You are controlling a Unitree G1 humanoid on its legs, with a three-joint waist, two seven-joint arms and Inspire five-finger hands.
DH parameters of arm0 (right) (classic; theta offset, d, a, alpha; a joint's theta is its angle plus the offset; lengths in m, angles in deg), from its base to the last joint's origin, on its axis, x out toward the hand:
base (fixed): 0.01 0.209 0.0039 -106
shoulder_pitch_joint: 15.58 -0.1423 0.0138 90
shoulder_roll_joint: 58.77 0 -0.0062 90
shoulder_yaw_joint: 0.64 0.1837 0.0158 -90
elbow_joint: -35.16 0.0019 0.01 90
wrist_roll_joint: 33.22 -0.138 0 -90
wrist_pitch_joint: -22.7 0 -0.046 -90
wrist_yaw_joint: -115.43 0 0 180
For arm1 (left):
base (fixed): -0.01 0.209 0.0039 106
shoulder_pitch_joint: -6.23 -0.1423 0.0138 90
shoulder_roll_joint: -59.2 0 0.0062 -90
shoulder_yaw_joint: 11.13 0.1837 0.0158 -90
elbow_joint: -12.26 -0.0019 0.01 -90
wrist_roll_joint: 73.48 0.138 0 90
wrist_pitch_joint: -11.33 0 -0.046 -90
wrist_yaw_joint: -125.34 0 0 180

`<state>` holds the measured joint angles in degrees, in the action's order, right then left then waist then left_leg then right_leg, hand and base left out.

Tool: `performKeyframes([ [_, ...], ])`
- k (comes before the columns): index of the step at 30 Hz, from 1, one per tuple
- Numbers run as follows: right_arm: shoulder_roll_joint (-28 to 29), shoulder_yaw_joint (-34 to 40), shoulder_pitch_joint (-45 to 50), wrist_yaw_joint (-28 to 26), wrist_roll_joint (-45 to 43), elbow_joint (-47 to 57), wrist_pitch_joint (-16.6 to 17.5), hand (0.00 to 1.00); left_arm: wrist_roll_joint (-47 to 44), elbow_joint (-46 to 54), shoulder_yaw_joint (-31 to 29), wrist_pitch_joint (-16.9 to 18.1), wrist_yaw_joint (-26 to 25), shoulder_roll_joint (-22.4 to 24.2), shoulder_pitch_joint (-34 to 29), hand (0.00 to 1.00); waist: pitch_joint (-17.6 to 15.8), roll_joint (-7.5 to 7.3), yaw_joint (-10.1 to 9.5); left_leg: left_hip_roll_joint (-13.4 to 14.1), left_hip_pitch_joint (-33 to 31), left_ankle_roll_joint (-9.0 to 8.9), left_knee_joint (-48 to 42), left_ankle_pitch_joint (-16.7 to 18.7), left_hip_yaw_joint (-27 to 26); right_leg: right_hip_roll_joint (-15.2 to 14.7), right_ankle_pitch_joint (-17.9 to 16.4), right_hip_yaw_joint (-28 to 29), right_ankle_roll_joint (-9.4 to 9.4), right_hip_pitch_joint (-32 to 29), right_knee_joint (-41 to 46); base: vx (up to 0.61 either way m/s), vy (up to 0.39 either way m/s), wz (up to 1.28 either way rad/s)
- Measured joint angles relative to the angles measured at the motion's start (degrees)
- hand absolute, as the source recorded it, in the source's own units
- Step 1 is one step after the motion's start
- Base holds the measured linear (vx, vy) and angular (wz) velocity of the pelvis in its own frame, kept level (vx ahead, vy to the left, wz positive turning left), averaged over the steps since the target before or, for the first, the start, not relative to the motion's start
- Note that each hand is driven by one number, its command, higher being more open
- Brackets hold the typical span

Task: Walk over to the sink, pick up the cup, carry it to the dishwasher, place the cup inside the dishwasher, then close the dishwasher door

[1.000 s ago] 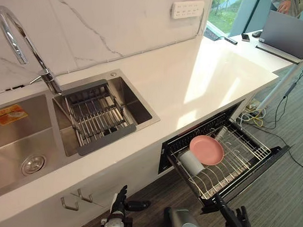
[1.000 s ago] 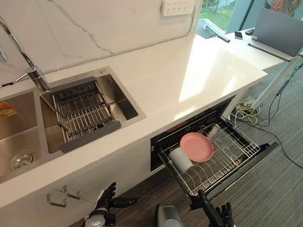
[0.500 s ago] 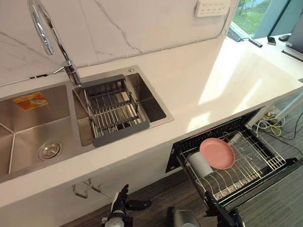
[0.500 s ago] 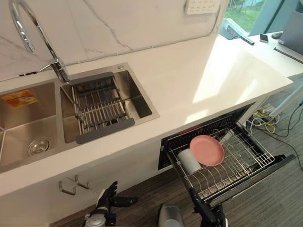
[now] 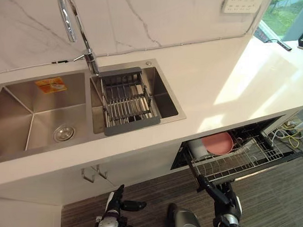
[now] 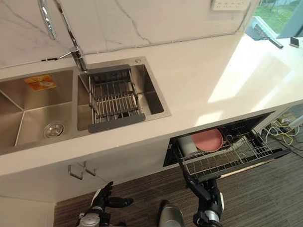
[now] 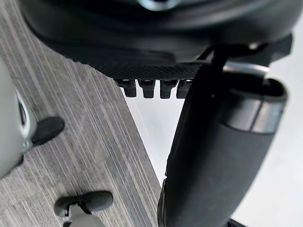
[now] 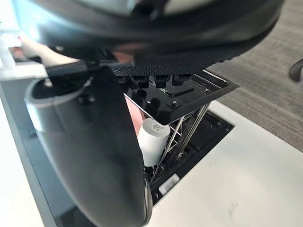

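1. Cup (image 5: 196, 149), white and lying on its side, sits below the biggest thing in view, a white counter (image 5: 217, 81) backed by a marbled wall.
2. Grey striped floor (image 5: 154, 188) runs along the cabinet front, with a tangle of cables (image 5: 290, 139) at the far right.
3. A steel sink (image 5: 22, 120) with two basins is set into the counter, well apart from the cup.
4. The dishwasher (image 5: 260, 128) is a dark drawer under the counter's right part. It stands partly open, and the counter's edge overhangs the back of it.
5. Its wire basket (image 5: 237, 159) holds the cup at the left end.
6. A grey draining rack (image 5: 128, 103) lies across the right basin, below a curved tap (image 5: 77, 21).
7. A pink plate (image 5: 217, 143) leans just beside the cup, on its right.
8. The right hand (image 5: 225, 201) reaches up with straight fingers to the drawer's front left corner and holds nothing. I cannot tell whether it touches.
9. The left hand (image 5: 117, 204) hangs low over the floor, fingers relaxed, thumb out, holding nothing.
10. A white socket strip (image 5: 240, 4) is fixed to the wall.
11. An orange sticker (image 5: 50, 84) lies in the left basin. Its print is too small to read, as is a small mark on the cup's base.
12. Two metal handles sit on the cabinet doors under the counter.
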<state>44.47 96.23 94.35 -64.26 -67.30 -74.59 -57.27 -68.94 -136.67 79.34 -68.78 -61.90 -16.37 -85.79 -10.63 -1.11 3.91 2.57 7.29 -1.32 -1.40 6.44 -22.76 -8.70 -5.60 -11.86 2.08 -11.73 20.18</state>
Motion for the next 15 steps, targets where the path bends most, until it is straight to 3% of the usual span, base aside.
performKeyframes([
  [6,-3.0,0.0,-5.2,1.8,0.5,-2.0,0.0,1.0,0.0,-0.5,0.0,0.1,0.0,-1.4,0.0,1.0,0.1,1.36,-0.33,-0.7,-2.1,0.57,0.6,-1.4,3.6,-1.3,0.5,-3.1,0.29,0.0,-0.8,0.02,-0.016,0.3],
  [15,-11.8,-2.6,-12.7,3.8,9.1,-9.5,-1.3,1.0,-0.1,-1.6,0.0,0.4,0.8,-3.0,-0.2,1.0,0.0,1.78,-1.39,-1.2,-5.1,1.13,1.5,-3.7,9.8,-2.4,2.2,-8.5,0.39,1.2,-3.6,-0.02,-0.015,0.31],
])
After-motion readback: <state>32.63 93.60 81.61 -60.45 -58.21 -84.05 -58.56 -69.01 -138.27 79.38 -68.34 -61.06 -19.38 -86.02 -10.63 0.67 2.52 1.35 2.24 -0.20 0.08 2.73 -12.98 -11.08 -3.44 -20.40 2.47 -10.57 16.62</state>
